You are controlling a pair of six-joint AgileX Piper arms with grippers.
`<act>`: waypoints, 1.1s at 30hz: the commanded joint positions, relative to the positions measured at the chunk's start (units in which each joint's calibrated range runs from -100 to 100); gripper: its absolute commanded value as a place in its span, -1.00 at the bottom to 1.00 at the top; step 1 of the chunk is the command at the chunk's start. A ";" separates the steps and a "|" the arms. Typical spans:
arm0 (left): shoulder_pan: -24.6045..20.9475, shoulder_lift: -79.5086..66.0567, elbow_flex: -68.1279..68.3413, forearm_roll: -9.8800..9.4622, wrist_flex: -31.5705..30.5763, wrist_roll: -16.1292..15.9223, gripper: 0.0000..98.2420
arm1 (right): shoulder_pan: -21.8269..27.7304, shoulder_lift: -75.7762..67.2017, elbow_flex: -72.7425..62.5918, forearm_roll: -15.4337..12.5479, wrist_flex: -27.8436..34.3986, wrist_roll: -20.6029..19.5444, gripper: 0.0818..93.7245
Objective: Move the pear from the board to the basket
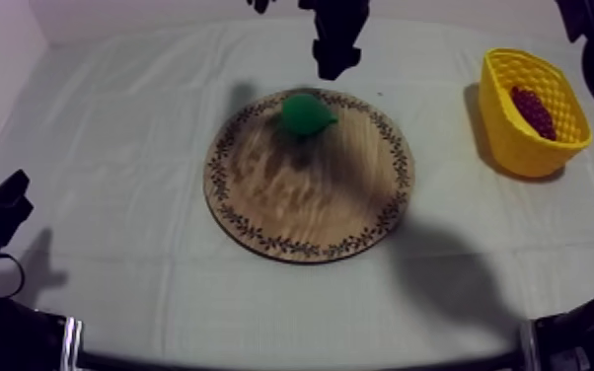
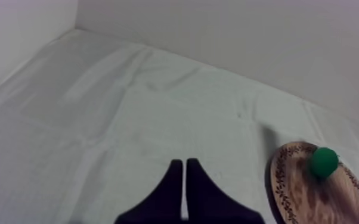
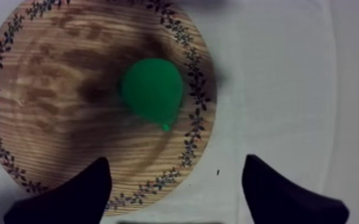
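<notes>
As the pear (image 1: 307,114) lay ungrasped on the wooden board (image 1: 311,202), the right gripper (image 3: 176,163) hovered above it, fingers apart; the left gripper (image 2: 184,164) idled, fingers together. Transfer to the yellow basket (image 1: 516,148) was not yet done.

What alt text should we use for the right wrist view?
A green pear lies on the round wooden board, close to its patterned rim. The right gripper is open above the board's edge, its two black fingers wide apart with nothing between them; grey-white cloth lies beyond the board.
</notes>
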 commanded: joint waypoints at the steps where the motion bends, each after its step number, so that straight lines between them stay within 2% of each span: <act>1: 0.00 0.00 0.00 -0.01 -0.01 0.01 -1.00 | -0.03 0.14 0.10 -0.17 -0.16 1.46 0.48; 17: 0.00 0.00 0.00 -0.01 -0.01 0.01 -1.00 | -0.38 6.49 -0.44 -1.70 -2.90 7.49 0.60; 25: 0.00 0.00 0.00 -0.01 -0.01 0.01 -1.00 | -0.55 11.43 -4.13 -2.39 -3.58 7.26 0.57; 33: 0.00 0.00 0.00 -0.01 -0.01 0.01 -1.00 | -0.08 15.72 -5.44 -1.67 -5.22 7.12 0.56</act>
